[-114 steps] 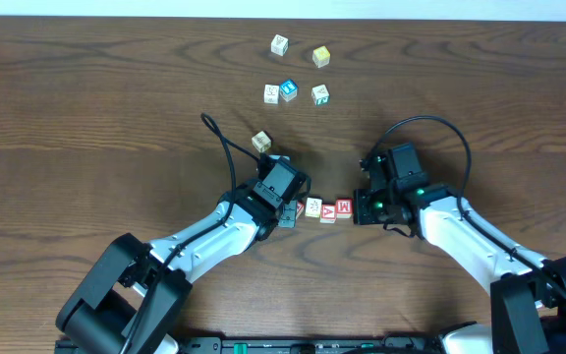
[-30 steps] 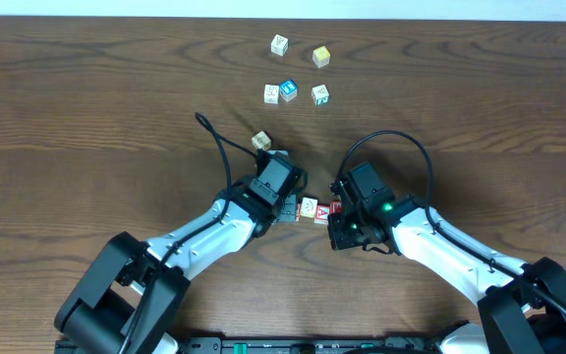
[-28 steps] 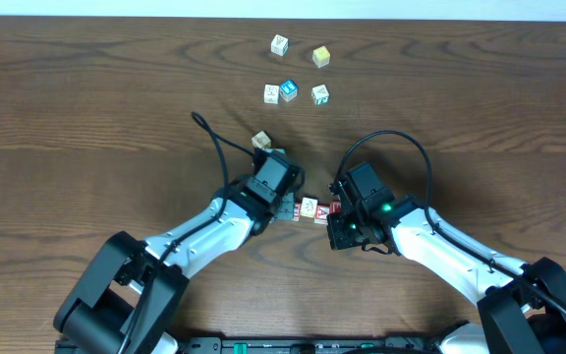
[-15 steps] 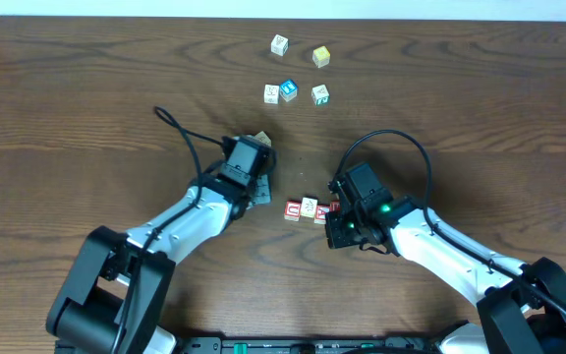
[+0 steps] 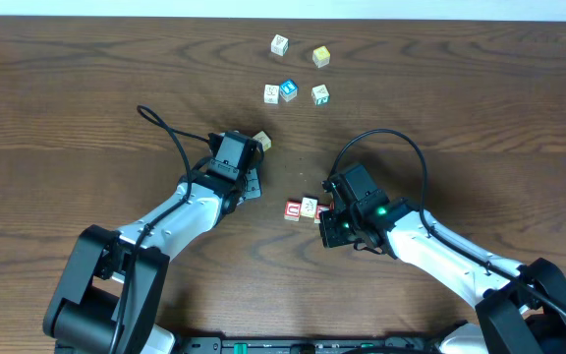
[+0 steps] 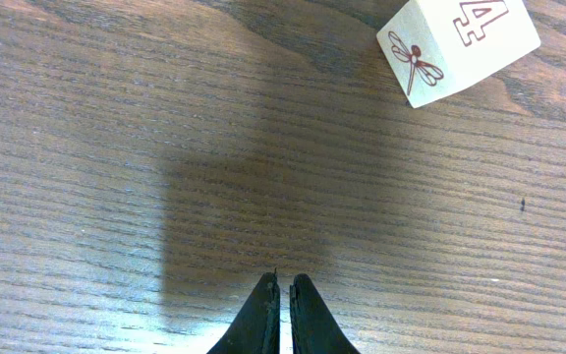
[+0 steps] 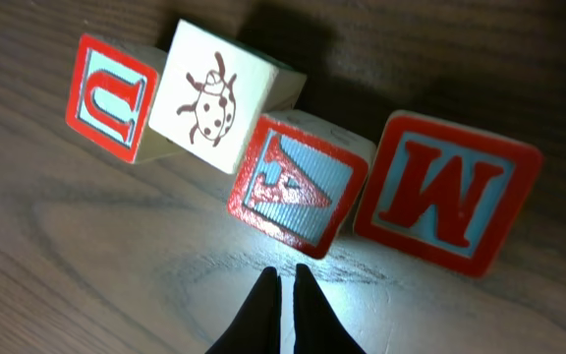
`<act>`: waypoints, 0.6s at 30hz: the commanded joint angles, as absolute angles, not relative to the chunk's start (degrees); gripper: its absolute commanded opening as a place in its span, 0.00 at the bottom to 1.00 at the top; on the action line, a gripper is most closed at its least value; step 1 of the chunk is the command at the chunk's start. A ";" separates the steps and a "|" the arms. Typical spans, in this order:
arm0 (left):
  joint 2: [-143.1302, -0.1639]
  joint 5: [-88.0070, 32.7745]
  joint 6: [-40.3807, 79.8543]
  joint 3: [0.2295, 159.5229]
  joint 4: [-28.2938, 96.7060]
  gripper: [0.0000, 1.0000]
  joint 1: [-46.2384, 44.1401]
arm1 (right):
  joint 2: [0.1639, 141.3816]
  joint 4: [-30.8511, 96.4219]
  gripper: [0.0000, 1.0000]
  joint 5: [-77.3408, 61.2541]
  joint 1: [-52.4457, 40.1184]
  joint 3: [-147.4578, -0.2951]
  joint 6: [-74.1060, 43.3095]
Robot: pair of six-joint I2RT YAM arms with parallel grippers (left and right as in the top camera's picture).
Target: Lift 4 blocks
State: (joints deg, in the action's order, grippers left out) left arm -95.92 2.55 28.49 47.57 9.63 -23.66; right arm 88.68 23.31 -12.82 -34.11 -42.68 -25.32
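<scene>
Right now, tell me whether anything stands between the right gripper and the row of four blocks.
Nothing visible does. The shut right gripper points at the A block, with only bare table between them. The U block, ladybug block and M block sit alongside it in the row.

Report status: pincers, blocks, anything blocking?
Left pincer shut, empty. Right pincer shut, empty, tips just short of the blocks: four in a crooked row, none gripped. Stray cube by left pincer, clear of the row.
</scene>
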 commanded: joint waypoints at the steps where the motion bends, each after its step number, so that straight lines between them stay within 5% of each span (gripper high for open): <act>1: -96.23 3.64 28.14 46.98 9.74 0.08 -23.42 | 89.25 23.05 0.05 -11.79 -34.59 -42.57 -26.13; 18: -96.23 3.64 28.14 46.98 9.72 0.07 -23.42 | 89.25 21.80 0.01 -10.35 -34.59 -42.57 -26.09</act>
State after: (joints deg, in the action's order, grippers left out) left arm -95.92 2.55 28.49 47.57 9.63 -23.66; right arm 88.68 22.09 -10.87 -34.11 -42.68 -25.47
